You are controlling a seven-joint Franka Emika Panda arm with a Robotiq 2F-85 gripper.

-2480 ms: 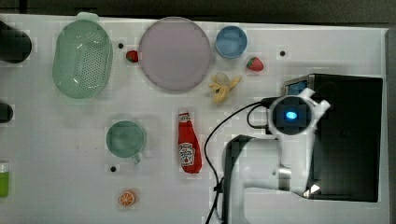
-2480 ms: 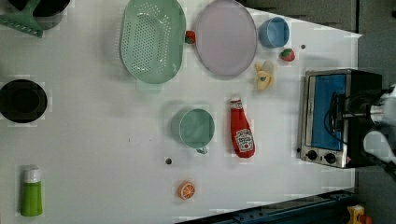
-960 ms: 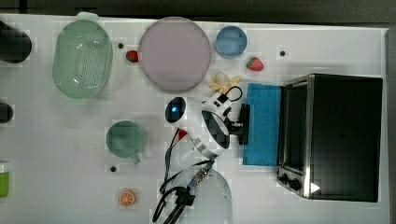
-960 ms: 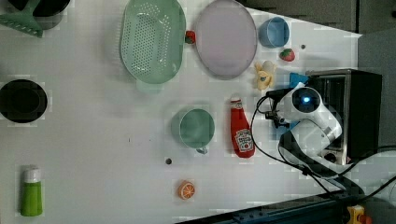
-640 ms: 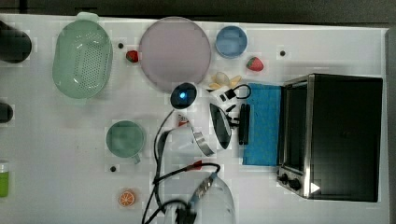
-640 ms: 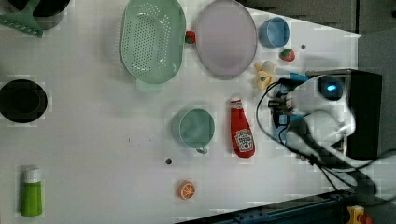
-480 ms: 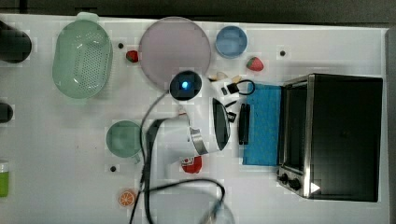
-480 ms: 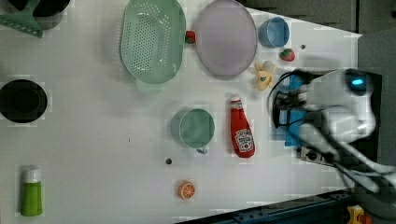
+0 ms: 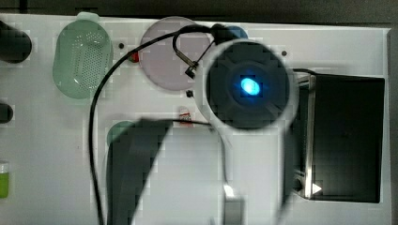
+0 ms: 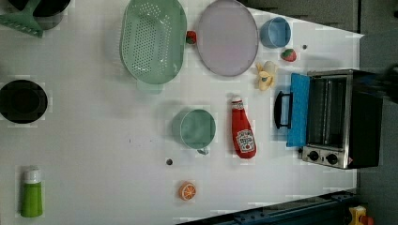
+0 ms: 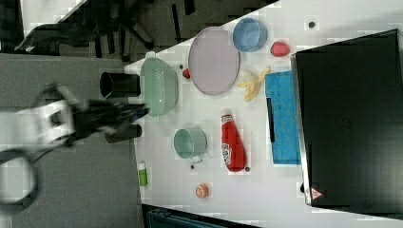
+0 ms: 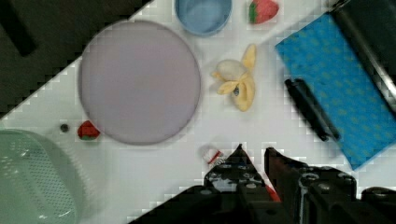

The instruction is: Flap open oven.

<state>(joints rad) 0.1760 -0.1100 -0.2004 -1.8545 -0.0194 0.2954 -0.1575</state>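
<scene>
The oven (image 10: pixel 361 122) stands at the left view's right, its black top (image 9: pixel 347 136) showing from above. Its bluish door (image 10: pixel 298 110) lies flapped down flat on the table, bar handle (image 10: pixel 280 110) pointing at the ketchup, and the racks inside are visible. The wrist view looks down from high up on the door (image 12: pixel 341 84) and handle (image 12: pixel 310 109). My gripper (image 12: pixel 254 150) is open with nothing between its fingers, well above the table and away from the oven. In the right view it (image 11: pixel 142 110) is blurred, by the colander. The arm's blue-lit wrist (image 9: pixel 246 86) looms close in the top view.
On the white table lie a ketchup bottle (image 10: pixel 243 131), green cup (image 10: pixel 194 129), banana (image 10: pixel 266 76), purple plate (image 10: pixel 227 37), blue bowl (image 10: pixel 276 32), strawberry (image 10: pixel 288 55), green colander (image 10: pixel 152 40), orange slice (image 10: pixel 187 191), green bottle (image 10: pixel 32 192) and black pot (image 10: pixel 22 101).
The oven door, shut 2.5 s ago, was pulled down flat. Since then the arm left the handle, swung away and rose toward the top camera, leaving the left view.
</scene>
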